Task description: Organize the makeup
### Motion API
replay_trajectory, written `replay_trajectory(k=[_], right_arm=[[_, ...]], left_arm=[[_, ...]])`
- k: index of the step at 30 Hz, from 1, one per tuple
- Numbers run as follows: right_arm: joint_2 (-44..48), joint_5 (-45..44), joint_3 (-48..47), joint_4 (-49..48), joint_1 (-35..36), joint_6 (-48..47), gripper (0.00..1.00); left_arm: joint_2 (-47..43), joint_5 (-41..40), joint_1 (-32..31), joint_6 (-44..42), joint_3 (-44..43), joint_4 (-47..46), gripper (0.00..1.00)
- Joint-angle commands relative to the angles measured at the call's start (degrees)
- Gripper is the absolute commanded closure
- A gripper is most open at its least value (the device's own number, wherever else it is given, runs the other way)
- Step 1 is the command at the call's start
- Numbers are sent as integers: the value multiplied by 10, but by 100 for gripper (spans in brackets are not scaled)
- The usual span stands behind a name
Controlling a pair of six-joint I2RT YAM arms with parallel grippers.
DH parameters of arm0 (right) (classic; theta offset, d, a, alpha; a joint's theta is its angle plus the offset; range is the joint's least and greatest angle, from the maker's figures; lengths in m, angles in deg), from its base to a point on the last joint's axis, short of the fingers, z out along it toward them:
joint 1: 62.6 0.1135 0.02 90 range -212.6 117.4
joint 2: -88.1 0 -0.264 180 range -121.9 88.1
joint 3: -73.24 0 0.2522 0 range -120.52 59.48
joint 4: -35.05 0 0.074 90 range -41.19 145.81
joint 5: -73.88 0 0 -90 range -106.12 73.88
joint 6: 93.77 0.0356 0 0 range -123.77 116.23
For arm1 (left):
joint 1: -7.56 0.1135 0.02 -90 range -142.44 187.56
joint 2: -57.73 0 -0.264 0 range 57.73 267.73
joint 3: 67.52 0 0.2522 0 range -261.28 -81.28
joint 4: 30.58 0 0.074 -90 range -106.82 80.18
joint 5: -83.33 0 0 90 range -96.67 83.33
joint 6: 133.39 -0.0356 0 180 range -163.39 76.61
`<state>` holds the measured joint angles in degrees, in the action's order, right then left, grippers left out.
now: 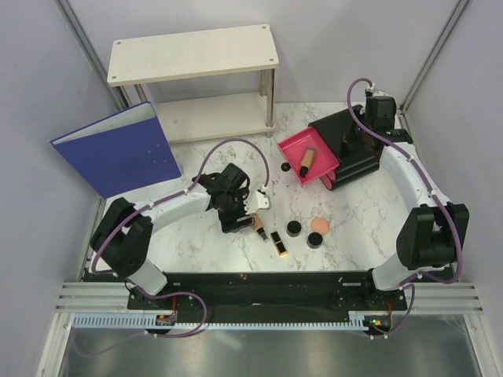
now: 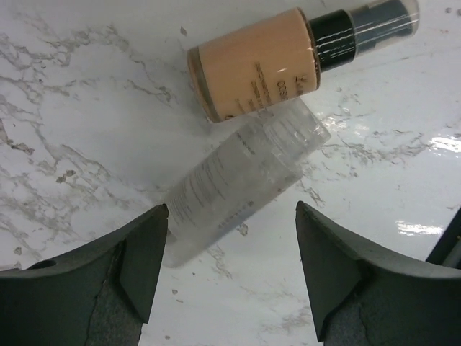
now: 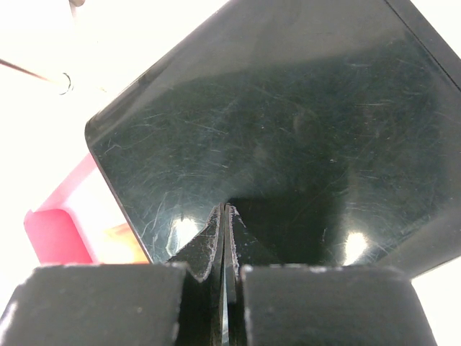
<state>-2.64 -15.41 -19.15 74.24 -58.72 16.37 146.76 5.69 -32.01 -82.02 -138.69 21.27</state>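
Makeup (image 1: 294,229) was mostly loose on the marble table (image 1: 196,169), front-center. The lipstick (image 1: 278,243) lay flat, two black jars (image 1: 314,239) sat just right of it, and the peach puff (image 1: 319,225) was right beside the far jar. One peach tube (image 2: 263,61) w/ a dark cap lay on its side, w/ a clear bottle (image 2: 241,176) next to it, prob touching.

The left gripper (image 2: 230,216) hung over that clear bottle w/ jaws wide, one finger each side, not clamped on it. Couldn't tell if a finger brushed the bottle's end tbh.

The other peach tube (image 1: 306,160) lay inside the pink drawer (image 1: 289,149), which sat out in front of the black organizer (image 1: 330,129) at back right. The right gripper (image 3: 225,241) was pinched fully closed w/ nothing between the fingers, right over the organizer's glossy top. Touching it or not, idk.

A blue binder (image 1: 118,149) and a white shelf (image 1: 192,51) were at back left.
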Motion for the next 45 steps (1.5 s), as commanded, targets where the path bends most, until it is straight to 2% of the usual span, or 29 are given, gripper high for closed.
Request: replay_trajectory(k=[1,7,9,10,11,12,13,19,22,27,30,36,40,45], right_arm=[[-47,4,44,163,-1,-8,100],[-45,1,45,166,-1,-10,100],[-48,1,44,166,-1,-9,100],[-49,1,43,166,0,-10,100],[-52,3,42,166,-1,-9,100],[-53,4,40,165,0,-9,100],[-54,9,39,165,-1,-8,100],[-59,11,37,163,0,-5,100],[-58,11,37,163,-1,-5,100],[-60,13,39,161,0,-6,100],[-60,16,44,155,-1,-5,100],[-59,18,50,152,0,-5,100],[-56,16,55,152,0,-5,100],[-52,15,59,151,-1,-8,100]], left_arm=[[53,-32,0,-37,-17,-20,23],[71,-40,0,-29,-10,-31,31],[67,-47,0,-28,-3,-33,41],[63,-49,0,-29,1,-33,48],[55,-52,0,-28,3,-33,71],[52,-55,0,-29,7,-33,87],[48,-63,0,-27,9,-33,98],[-4,-90,1,12,14,-28,98],[-52,-77,3,32,-7,-34,98],[-98,-37,5,79,-94,-74,98],[-76,39,4,130,-164,-99,98],[34,147,-7,270,-311,-156,98],[92,138,-15,350,-376,-194,98],[152,79,-16,373,-441,-197,98]])
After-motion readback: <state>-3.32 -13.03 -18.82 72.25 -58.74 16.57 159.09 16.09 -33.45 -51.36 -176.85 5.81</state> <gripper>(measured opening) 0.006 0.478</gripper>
